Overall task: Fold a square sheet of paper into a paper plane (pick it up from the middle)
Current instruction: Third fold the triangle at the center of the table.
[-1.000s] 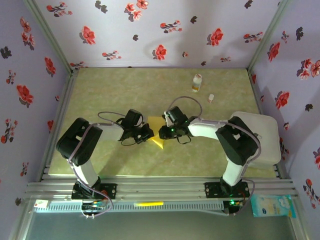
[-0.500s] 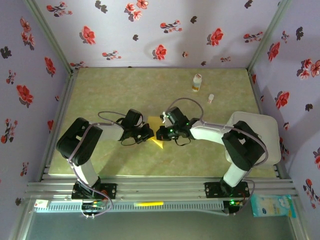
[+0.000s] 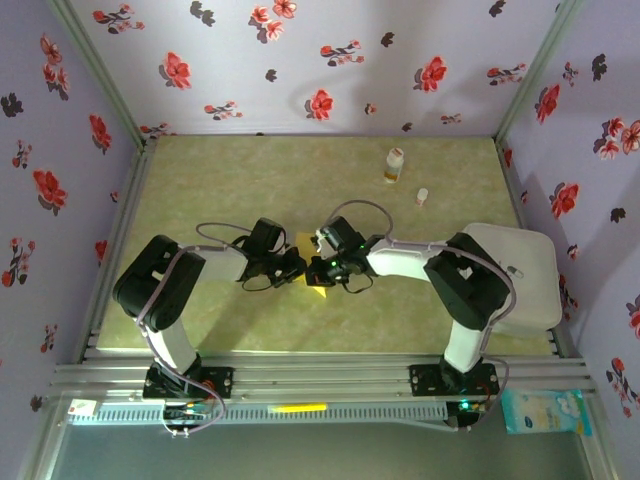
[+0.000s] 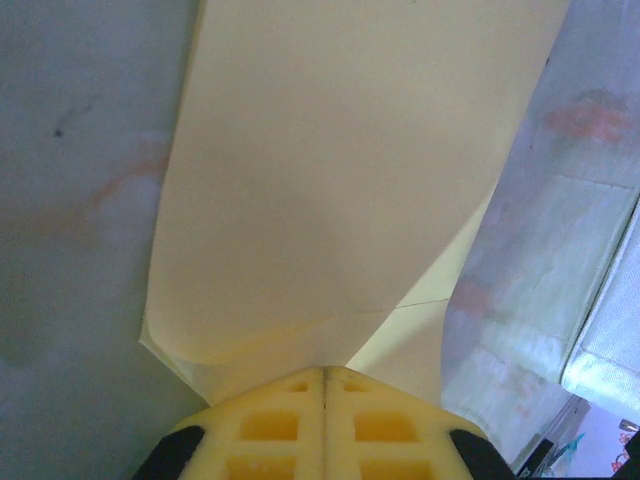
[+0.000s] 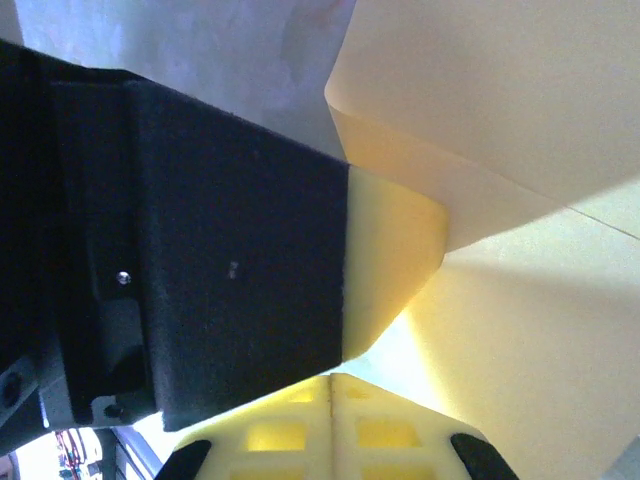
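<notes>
- Top view: the left gripper point(image 3: 298, 268) and right gripper point(image 3: 314, 271) meet tip to tip in the middle of the table point(image 3: 220, 180), with the yellow sheet of paper point(image 3: 318, 291) between and beneath them.
- Left wrist: the left gripper point(image 4: 325, 372) is closed tight. The sheet of paper point(image 4: 340, 180) rises straight out of its tips, pinched.
- Right wrist: the right gripper point(image 5: 332, 378) is closed too, its tips against the sheet of paper point(image 5: 520, 130) — whether any paper is caught between them I cannot tell.

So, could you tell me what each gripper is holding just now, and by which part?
Only the left gripper pinches the square sheet of paper, at a folded edge; the right gripper is shut close beside the left's fingers.
</notes>
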